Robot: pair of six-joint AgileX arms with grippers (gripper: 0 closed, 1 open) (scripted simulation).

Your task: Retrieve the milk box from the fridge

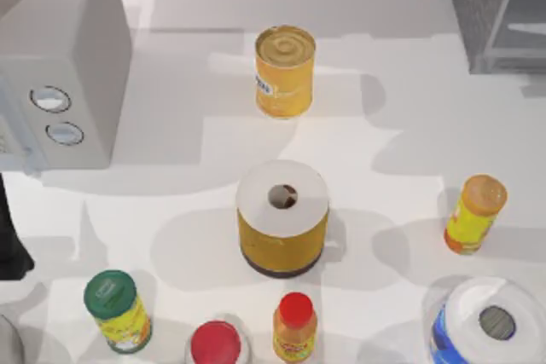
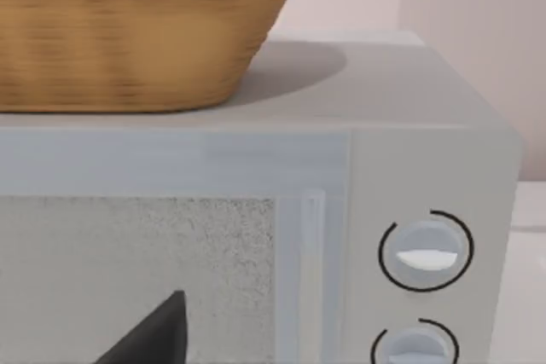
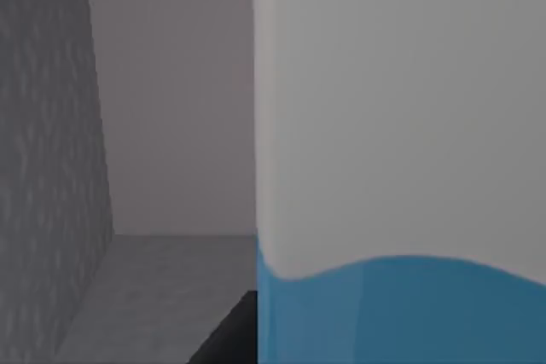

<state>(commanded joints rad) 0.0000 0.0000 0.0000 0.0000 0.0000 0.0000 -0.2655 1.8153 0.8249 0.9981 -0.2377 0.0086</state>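
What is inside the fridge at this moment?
In the right wrist view, the milk box stands close inside the fridge, on its grey floor. Whatever lies behind the carton is covered. From above, the fridge interior is hidden.

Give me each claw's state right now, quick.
Left claw: cannot be told; it is parked in front of the microwave.
Right claw: cannot be told; it is inside the fridge, right up against the milk box.
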